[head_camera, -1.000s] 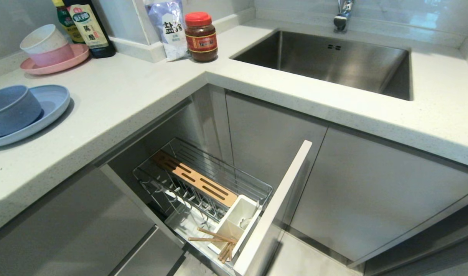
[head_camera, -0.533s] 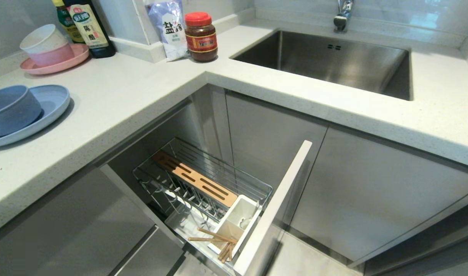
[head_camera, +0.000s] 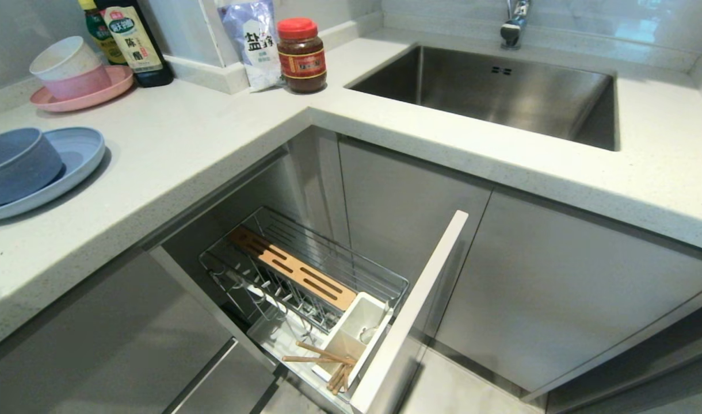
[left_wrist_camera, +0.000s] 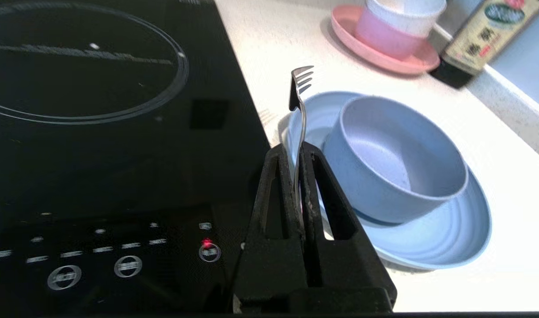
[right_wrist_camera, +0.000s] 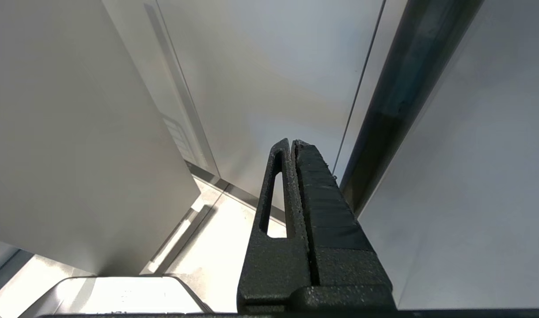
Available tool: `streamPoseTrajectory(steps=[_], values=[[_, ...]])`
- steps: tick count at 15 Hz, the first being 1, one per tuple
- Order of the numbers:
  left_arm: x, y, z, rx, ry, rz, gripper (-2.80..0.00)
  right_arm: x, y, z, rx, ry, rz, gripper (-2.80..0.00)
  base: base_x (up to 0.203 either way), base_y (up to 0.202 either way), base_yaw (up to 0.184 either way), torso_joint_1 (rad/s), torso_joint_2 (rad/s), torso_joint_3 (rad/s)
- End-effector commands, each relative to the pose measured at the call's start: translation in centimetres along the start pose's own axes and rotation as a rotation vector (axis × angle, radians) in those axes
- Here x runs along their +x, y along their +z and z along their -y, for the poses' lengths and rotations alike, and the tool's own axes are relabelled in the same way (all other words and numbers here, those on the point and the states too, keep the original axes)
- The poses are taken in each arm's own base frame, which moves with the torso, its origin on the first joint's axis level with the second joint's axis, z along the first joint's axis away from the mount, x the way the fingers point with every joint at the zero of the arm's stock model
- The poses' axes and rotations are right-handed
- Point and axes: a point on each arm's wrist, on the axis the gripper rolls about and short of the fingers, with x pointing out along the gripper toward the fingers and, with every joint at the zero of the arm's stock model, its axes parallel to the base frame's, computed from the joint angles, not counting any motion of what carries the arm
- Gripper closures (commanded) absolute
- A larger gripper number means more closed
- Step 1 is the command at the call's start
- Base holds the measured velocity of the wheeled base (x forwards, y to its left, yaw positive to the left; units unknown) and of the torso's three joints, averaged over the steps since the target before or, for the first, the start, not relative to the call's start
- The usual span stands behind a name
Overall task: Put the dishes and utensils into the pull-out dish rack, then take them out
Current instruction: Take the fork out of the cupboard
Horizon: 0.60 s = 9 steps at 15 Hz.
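One fork (left_wrist_camera: 301,95): slim silver, clamped by its handle in the jaws of the left gripper (left_wrist_camera: 299,152), tines pointing away from the wrist, held above the edge of the blue plate beside the black cooktop (left_wrist_camera: 97,132)
Step in hand: as I judge it, setting the fork down by the blue plate
How to do it well: keep the thin handle pinched firmly so it cannot swivel; lower it to the counter by the blue plate before letting go
Risk: a smooth metal handle may slip or rotate in the pads
Several chopsticks (head_camera: 328,359): light wood, already in the caddy, tips sticking out towards the wire basket
One blue plate (left_wrist_camera: 450,238): on the surface, not yet loaded
One blue bowl (left_wrist_camera: 397,163): sitting on the blue plate
One pink plate (head_camera: 80,95): further back on the surface, carrying two stacked bowls, pink under white
Two bottles (head_camera: 129,40): behind the pink plate
One red-lidded jar (head_camera: 302,54): beside one bag near the sink (head_camera: 500,86)
Right gripper (right_wrist_camera: 294,148): jaws pressed together on nothing, parked low by the cabinet fronts
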Motion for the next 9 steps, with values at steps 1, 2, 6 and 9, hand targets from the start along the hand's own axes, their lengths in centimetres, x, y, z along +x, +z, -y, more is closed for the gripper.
streamPoseTrajectory(steps=[1, 2, 6, 9], values=[[0.80, -0.46, -0.20, -0.009, -0.015, -0.037, 0.00, -0.02, -0.05, 0.00, 0.000, 0.000, 0.003, 0.00, 0.000, 0.000, 0.000, 0.000, 0.00, 0.000], [0.86, -0.51, -0.15, -0.010, -0.024, -0.042, 0.00, -0.02, -0.05, 0.00, 0.000, 0.000, 0.003, 0.00, 0.000, 0.000, 0.000, 0.000, 0.00, 0.000], [1.27, -0.85, 0.02, -0.013, -0.063, -0.067, 0.00, -0.02, -0.05, 0.00, 0.000, 0.000, 0.003, 0.00, 0.000, 0.000, 0.000, 0.000, 0.00, 0.000], [1.77, -0.98, 0.16, -0.011, -0.084, -0.058, 0.00, -0.02, -0.05, 0.00, 0.000, 0.000, 0.003, 0.00, 0.000, 0.000, 0.000, 0.000, 0.00, 0.000]])
